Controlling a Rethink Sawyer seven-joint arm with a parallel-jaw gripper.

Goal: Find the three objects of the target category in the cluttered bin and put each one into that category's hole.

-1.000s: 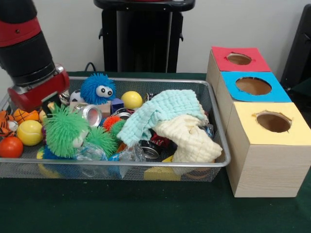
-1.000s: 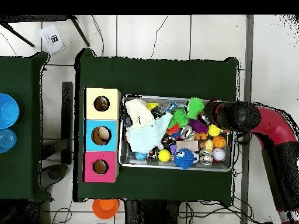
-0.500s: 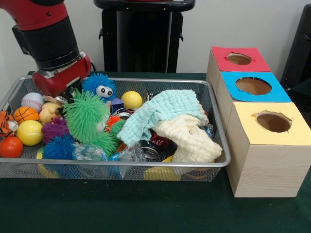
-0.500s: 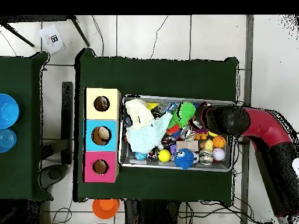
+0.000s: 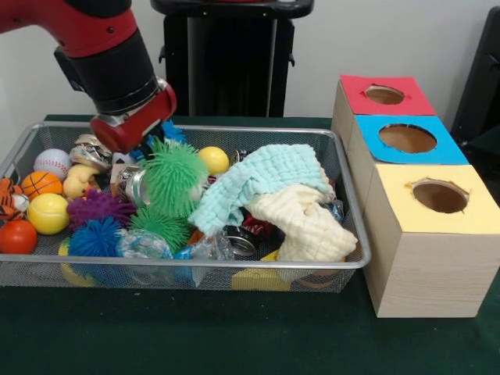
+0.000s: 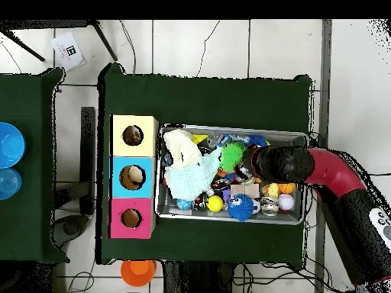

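One red and black arm hangs over the wire bin (image 5: 344,205), its gripper (image 5: 152,144) against a green fuzzy ball (image 5: 175,176); its fingers are closed.

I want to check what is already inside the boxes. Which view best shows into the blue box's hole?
The overhead view: it looks straight down the blue box hole, where a pale rounded thing lies inside. The front view shows the blue box hole only at a slant, a brown inside with no contents visible.

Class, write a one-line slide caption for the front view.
Red arm over a wire bin of toys and cloths, beside three boxes with holes.
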